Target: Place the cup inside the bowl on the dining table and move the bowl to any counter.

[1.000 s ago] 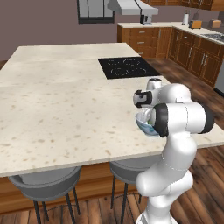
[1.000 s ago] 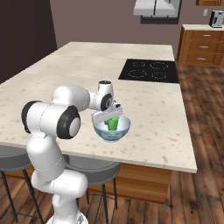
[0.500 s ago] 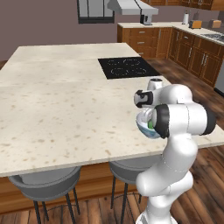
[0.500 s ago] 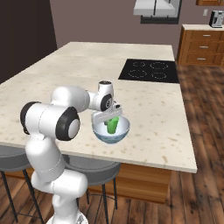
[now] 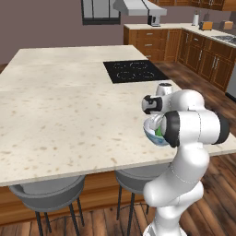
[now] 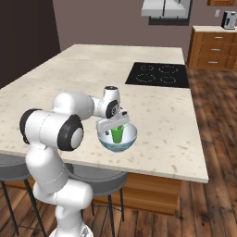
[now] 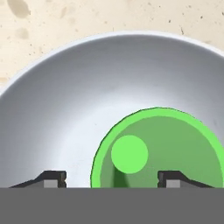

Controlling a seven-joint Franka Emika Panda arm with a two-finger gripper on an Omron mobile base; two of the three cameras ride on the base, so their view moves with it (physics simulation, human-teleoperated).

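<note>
Even, flat rendered light in both base views; no single source evident, though it seems to fall from above. Large beige speckled stone counter (image 5: 69,110) reads bright, no glare. Back wall behind it dark and dull. White glossy robot arm (image 6: 69,120) carries soft grey shading on its undersides, no hard highlights. Faint soft shadow under the round white bowl with pale blue outside (image 6: 118,139). Wooden floor blurs slightly toward the frame edges. Hand view: bowl interior shades from pale rim to mid-grey. Small bright green tapered cup (image 7: 162,148) saturated, edges crisp. Dark fingers (image 7: 52,178) sharp. Images coarse, slightly soft overall.
</note>
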